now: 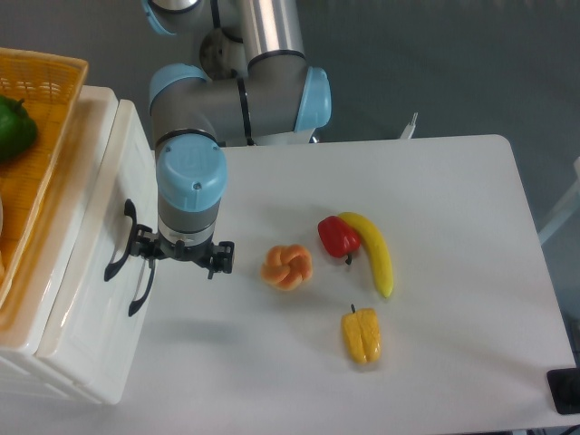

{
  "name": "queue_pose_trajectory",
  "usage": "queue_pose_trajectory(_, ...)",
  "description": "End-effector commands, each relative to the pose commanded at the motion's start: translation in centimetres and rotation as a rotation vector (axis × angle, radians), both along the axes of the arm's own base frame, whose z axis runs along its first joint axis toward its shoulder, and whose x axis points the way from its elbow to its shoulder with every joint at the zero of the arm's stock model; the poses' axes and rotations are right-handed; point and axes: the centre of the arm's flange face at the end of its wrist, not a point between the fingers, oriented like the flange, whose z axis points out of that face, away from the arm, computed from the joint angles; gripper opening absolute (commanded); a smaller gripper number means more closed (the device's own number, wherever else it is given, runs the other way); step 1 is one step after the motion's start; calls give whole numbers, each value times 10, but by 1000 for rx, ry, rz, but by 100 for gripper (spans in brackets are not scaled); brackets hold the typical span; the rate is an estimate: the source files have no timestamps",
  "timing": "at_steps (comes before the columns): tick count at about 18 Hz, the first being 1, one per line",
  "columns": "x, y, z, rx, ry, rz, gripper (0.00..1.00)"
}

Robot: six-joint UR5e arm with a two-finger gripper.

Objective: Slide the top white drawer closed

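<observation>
Glossy white plastic fills the left side of the view: the cabinet (68, 362) stands at the left edge of the table (453, 362), and the top white drawer (113, 195) sits nearly flush with the cabinet front, its curved black handle (118, 240) standing out toward me. The lower drawer (109, 344) lies just under it with its own black handle (140, 285).

My gripper (181, 256) hangs right at the drawer fronts, pointing down, its left side against the area where the two handles meet. From this high angle I can see my fingers spread wide open on either side of the wrist, but I cannot tell whether they actually touch the handle or only stand beside it.

On top of the cabinet, at the far left corner of the view, an orange-yellow wicker basket (50, 77) holds a green pepper (16, 127).

Toward the middle of the table lies a small orange-brown twisted bread roll, near my gripper but apart from it. Further right a red pepper (338, 236) touches a yellow banana (376, 249), and a yellow pepper (361, 333) lies nearer the front edge, apart from the rest.
</observation>
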Motion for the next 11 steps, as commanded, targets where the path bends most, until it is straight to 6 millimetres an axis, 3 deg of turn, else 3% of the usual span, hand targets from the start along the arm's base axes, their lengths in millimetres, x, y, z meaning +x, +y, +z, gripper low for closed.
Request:
queue_pose_trajectory(2, -4, -1, 0, 1, 2, -1, 100)
queue_pose_trajectory(8, -77, -30, 10, 10, 43, 60, 100)
queue_pose_trajectory(11, -113, -55, 31, 10, 112, 53, 100)
